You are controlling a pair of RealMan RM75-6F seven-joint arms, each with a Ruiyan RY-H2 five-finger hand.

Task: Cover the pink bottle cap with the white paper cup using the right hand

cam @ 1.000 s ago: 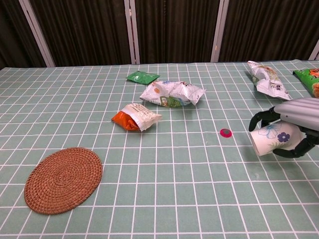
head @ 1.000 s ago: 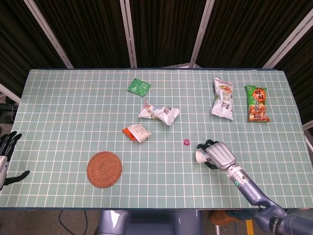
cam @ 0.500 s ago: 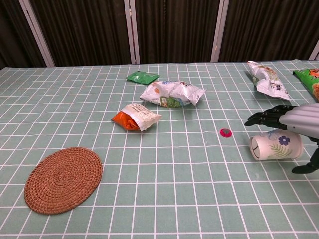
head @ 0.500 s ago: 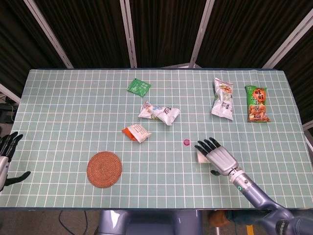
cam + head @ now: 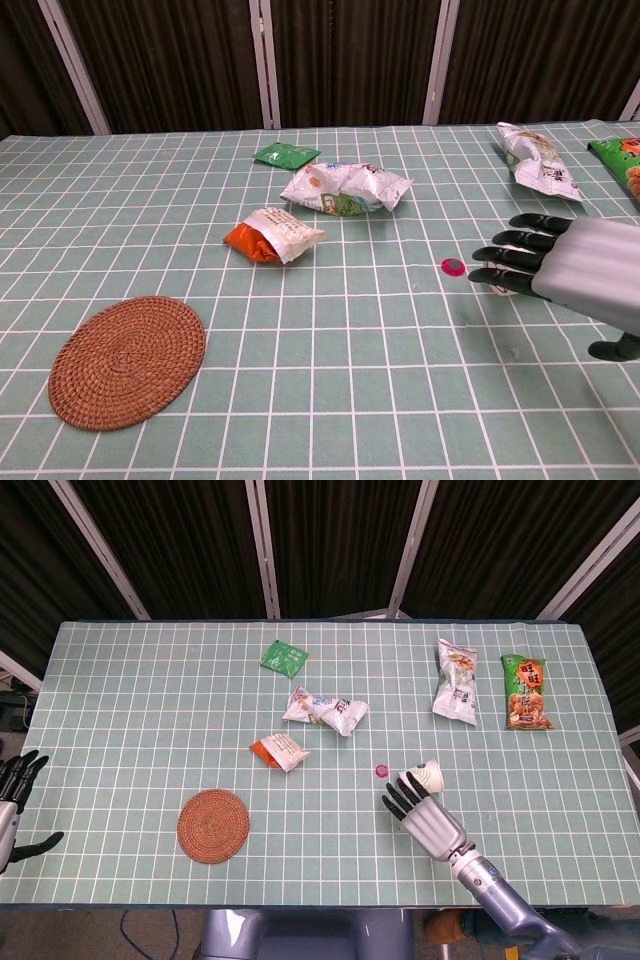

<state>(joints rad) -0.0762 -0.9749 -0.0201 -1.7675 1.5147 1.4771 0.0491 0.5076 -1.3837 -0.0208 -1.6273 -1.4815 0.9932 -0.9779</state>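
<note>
Since a second ago, the white paper cup has been let go by the right hand, which is now drawn back toward the table's near edge with fingers spread and nothing held. The cup is seen lying on its side just beside the small pink bottle cap, apart from it. The cap remains uncovered. A roll away is judged likely if the cup is nudged, and the cap could be knocked aside during regrasping. The left hand hangs off the table's edge.
</note>
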